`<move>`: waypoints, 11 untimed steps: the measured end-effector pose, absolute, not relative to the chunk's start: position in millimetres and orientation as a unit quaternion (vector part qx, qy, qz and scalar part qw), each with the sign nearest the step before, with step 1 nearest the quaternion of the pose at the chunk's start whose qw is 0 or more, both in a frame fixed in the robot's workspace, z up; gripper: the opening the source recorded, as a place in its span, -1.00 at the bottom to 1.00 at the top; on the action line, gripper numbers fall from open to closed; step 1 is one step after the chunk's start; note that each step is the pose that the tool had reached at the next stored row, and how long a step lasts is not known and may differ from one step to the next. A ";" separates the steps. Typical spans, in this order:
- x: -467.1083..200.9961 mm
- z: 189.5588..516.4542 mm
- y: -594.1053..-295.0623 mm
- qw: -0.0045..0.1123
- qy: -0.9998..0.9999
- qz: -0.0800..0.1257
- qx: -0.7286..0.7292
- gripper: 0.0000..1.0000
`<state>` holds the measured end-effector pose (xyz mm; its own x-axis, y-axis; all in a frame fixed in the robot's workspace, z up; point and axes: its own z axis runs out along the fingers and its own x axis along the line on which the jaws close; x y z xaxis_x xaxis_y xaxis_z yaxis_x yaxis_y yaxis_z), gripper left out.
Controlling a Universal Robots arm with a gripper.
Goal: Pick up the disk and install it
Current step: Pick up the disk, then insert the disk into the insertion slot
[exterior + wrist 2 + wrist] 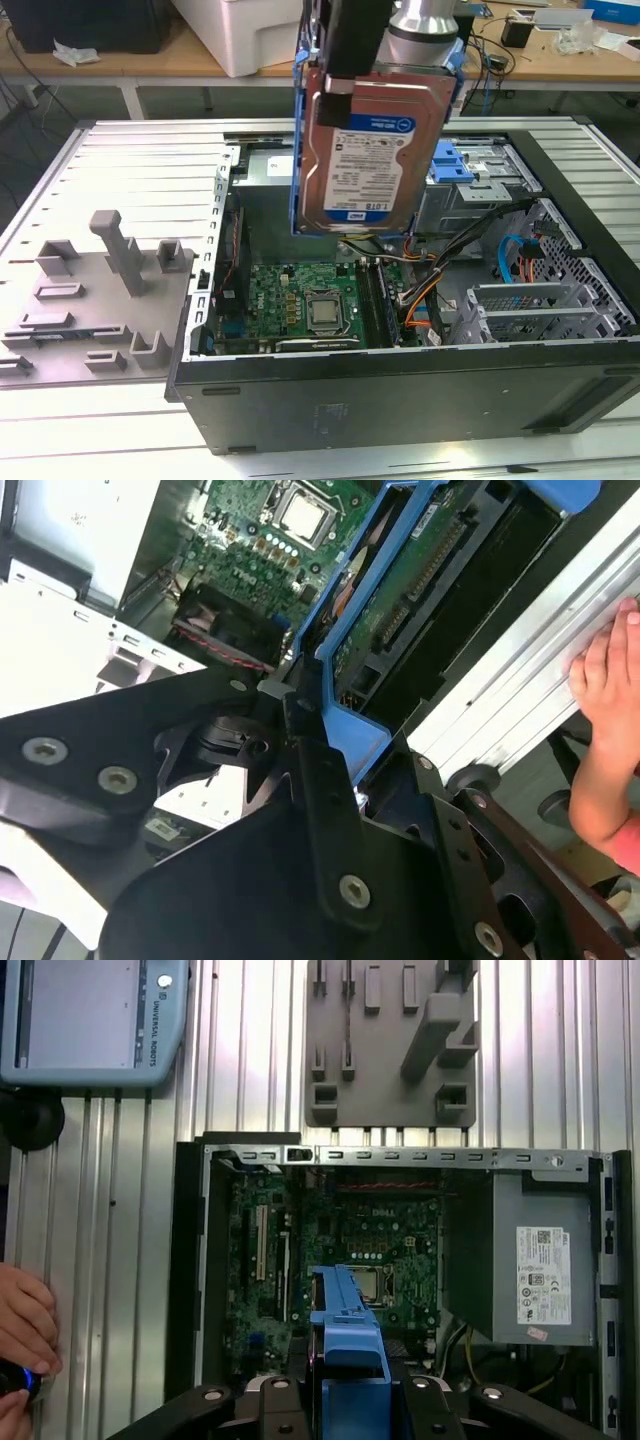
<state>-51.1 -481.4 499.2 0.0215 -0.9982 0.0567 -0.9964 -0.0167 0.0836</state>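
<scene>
While the arm hangs over the open computer case (400, 400), the jaws are clamped on the disk (370, 150), pinching its upper end from both faces.

- Disk: held upright, label face toward the exterior camera, blue carrier frame (297, 150) along its edges. In the first wrist view I see it edge-on (345, 1330) with a black finger (275, 1400) on each side. In the second wrist view its underside (420, 590) shows, with a green circuit board.
- Position: the disk is in the air above the case interior. Looking straight down in the first wrist view, it sits over the motherboard (350, 1230), just beside the processor socket (372, 1282). I cannot tell how far it hangs above the board.
- Case: lies on its side, lid off, on the ribbed metal worktop (140, 150). The grey drive cage (480, 190) with a blue bracket (455, 165) on top sits toward the exterior view's right, apart from the disk. The power supply (530, 1260) fills one end of the case.
- Grey fixture plate (100, 300): on the worktop, just beside the case on the exterior view's left.
- A person's hand (605, 710) rests on the worktop edge, outside the case.
</scene>
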 end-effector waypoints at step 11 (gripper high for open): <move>-50.4 499.2 -481.5 0.051 -0.699 -0.008 0.713 -0.26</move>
